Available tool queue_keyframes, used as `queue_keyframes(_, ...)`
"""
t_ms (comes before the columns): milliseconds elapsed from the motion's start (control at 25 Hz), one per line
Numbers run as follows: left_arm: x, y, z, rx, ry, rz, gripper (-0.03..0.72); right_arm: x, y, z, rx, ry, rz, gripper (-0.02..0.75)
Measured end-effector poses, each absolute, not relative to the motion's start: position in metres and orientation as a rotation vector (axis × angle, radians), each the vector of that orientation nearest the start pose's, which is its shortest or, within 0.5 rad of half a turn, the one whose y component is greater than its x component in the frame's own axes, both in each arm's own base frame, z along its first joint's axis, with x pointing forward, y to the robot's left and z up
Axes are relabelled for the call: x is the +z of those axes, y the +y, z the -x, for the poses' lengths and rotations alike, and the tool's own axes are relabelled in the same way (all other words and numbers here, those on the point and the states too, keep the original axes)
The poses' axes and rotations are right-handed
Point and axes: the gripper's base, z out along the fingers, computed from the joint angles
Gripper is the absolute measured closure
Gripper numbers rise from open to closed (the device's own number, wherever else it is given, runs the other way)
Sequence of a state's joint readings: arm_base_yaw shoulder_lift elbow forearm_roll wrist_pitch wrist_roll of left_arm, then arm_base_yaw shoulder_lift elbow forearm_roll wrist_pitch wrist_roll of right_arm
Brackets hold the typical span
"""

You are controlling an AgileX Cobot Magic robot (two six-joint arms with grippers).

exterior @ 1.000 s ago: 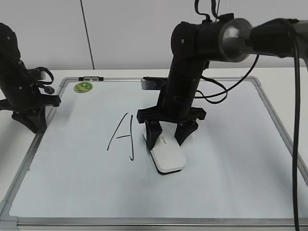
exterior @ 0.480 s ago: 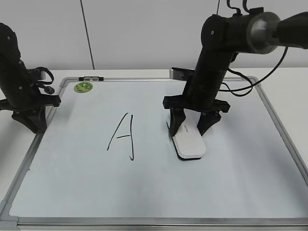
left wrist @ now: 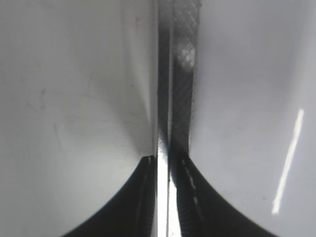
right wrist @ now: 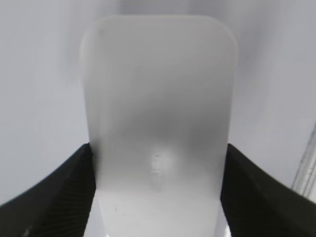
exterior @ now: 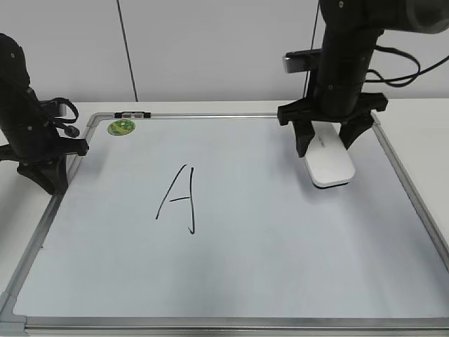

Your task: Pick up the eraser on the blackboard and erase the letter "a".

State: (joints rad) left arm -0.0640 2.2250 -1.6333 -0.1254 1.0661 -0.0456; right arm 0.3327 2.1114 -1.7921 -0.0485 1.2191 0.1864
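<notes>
My right gripper (exterior: 325, 146) is shut on the white eraser (exterior: 330, 167), which is at the blackboard's (exterior: 280, 246) far right, near its right frame. The eraser is lifted clear of the board. In the right wrist view the eraser (right wrist: 158, 98) fills the space between the jaws (right wrist: 158, 163). No lowercase letter "a" shows on the board; only a tall capital "A" (exterior: 179, 199) is there, left of centre. My left gripper (exterior: 43, 179) is shut on the frame strip at the board's left edge.
A round green sticker (exterior: 121, 127) sits in the board's far left corner, next to a small black clip (exterior: 133, 113) on the frame. The silver frame (exterior: 231, 324) rims the board. A white wall stands behind the white table (exterior: 421, 112).
My right gripper has carried the eraser from just right of the capital "A" across the board to its far right. The left arm has not moved.
</notes>
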Motion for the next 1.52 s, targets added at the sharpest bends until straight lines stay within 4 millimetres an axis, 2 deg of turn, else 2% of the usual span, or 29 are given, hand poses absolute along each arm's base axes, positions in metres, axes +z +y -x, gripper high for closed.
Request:
queue_keyframes(120,0.131,-0.038,-0.431,-0.172,3.144,0.067,0.580,0.228,0.130,-0.417,-0.132,2.961,0.224,0.214)
queue_keyframes(480,0.131,-0.038,-0.431,-0.172,3.143,0.064,0.580,0.225,0.115,-0.416,-0.225,2.962,0.205,0.214)
queue_keyframes(800,0.131,-0.038,-0.431,-0.172,3.143,0.064,0.580,0.232,0.062,-0.401,-0.247,3.007,0.036,0.214)
queue_keyframes(880,0.131,-0.038,-0.431,-0.172,3.143,0.064,0.580,0.230,0.055,-0.395,-0.251,3.027,0.017,0.214)
queue_keyframes(1080,0.131,-0.038,-0.431,-0.175,3.143,0.065,0.580,0.221,0.056,-0.385,-0.186,3.088,0.074,0.214)
queue_keyframes(1280,0.131,-0.038,-0.431,-0.175,3.143,0.065,0.580,0.219,0.054,-0.384,-0.152,3.103,0.108,0.214)
queue_keyframes(1520,0.131,-0.038,-0.431,-0.175,3.143,0.065,0.580,0.212,0.026,-0.388,-0.043,3.138,-0.012,0.214)
